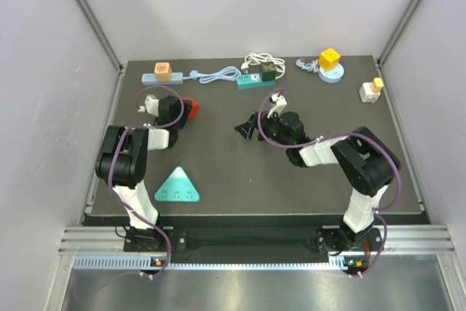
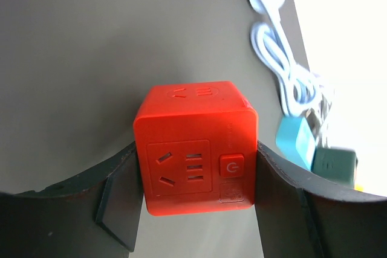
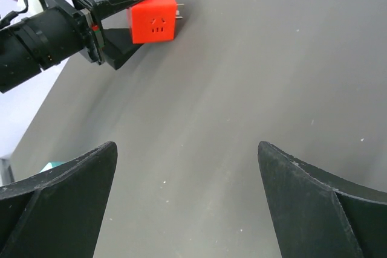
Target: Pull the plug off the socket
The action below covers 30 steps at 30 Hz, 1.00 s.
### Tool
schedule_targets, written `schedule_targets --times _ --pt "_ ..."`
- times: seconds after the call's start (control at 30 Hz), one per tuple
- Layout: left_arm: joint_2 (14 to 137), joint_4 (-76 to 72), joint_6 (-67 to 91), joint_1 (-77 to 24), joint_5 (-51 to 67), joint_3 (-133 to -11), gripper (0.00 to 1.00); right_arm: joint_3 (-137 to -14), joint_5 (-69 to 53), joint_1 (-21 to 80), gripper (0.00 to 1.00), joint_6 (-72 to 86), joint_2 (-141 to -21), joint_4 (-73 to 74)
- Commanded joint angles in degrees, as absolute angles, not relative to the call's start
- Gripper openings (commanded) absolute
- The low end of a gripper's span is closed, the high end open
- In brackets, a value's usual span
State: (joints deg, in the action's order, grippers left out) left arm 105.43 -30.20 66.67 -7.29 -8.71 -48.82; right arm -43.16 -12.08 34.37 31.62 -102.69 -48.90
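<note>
Here, the left gripper (image 1: 180, 112) clamps the red cube (image 2: 196, 161) by two opposite sides, its fingers (image 2: 118, 203) pressed flat against the plastic. The cube sits at the back left of the table (image 1: 240, 180), low over the dark mat; whether it touches the mat cannot be told. One face shows socket slots and a square button. In the right wrist view, metal pins (image 3: 179, 10) stick out of the side facing away from the gripper.

The right gripper (image 3: 187, 155) stands wide open and empty near the table's middle, pointed toward the cube and well apart from it.

Along the back edge lie a blue strip (image 1: 163, 72) carrying an orange block, a green strip (image 1: 251, 79) with a dark block, coiled white cables (image 1: 263, 60), a yellow cube (image 1: 329, 59) on a round base and a white block (image 1: 371, 89) with a yellow top. A teal triangle (image 1: 177, 186) lies near the left arm's base.
</note>
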Motion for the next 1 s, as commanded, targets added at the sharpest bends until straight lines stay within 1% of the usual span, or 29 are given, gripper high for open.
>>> schedule_targets --times 0.0,0.13,0.2,0.3,0.33,0.43,0.47,0.53,0.57,0.63,0.67,0.7,0.73,0.93,0.97 --pt "101.08 -36.22 69.08 -7.56 -16.78 -46.94 0.00 -45.17 -14.23 34.10 0.98 32.69 -104.15 -53.53" --pt "97.40 -28.06 70.91 -7.56 -18.45 -46.24 0.01 -45.79 -15.38 34.01 0.98 33.92 -105.03 -54.49" --pt "95.20 -27.51 72.85 -7.91 -19.94 -42.47 0.02 -45.79 -15.56 34.10 0.98 34.01 -105.20 -54.58" --pt "92.64 -27.25 74.18 -7.91 -21.62 -39.20 0.10 -45.88 -15.99 34.19 0.98 34.28 -105.47 -55.28" --pt "92.64 -25.16 74.79 -7.74 -22.14 -39.37 0.22 -45.88 -16.34 34.02 0.98 34.71 -105.73 -55.46" --pt "92.46 -23.65 75.06 -7.65 -21.71 -39.90 0.36 -46.05 -16.70 34.01 0.97 34.98 -106.00 -55.55" --pt "92.37 -22.08 75.06 -7.65 -21.36 -40.51 0.45 -46.14 -16.70 34.01 0.97 34.98 -106.17 -55.63" --pt "92.29 -19.88 76.19 -7.65 -20.83 -41.22 0.57 -46.32 -16.96 34.01 0.97 35.16 -106.26 -55.63" --pt "91.94 -18.73 76.72 -7.65 -20.74 -41.83 0.72 -46.32 -17.05 34.10 0.98 35.07 -106.43 -55.63" --pt "90.62 -16.97 76.73 -7.65 -20.39 -41.84 0.74 -46.32 -17.05 34.10 0.97 35.24 -106.35 -55.72" --pt "89.83 -16.35 76.73 -7.65 -20.39 -41.66 0.82 -46.41 -17.14 34.10 0.98 35.24 -106.43 -55.72" --pt "89.04 -14.87 76.90 -7.65 -20.56 -41.40 0.97 -46.58 -17.23 34.01 0.97 35.42 -106.44 -55.72" --pt "87.38 -14.24 77.17 -7.65 -21.09 -41.22 0.98 -46.58 -17.31 34.01 0.98 35.51 -106.52 -55.72" --pt "80.61 -6.78 76.21 -7.65 -22.67 -41.05 0.98 -47.63 -18.63 34.01 0.97 37.17 -107.93 -57.13" --pt "77.99 -6.33 75.77 -7.65 -22.59 -40.52 0.98 -47.64 -18.81 34.10 0.97 37.35 -108.19 -57.30"
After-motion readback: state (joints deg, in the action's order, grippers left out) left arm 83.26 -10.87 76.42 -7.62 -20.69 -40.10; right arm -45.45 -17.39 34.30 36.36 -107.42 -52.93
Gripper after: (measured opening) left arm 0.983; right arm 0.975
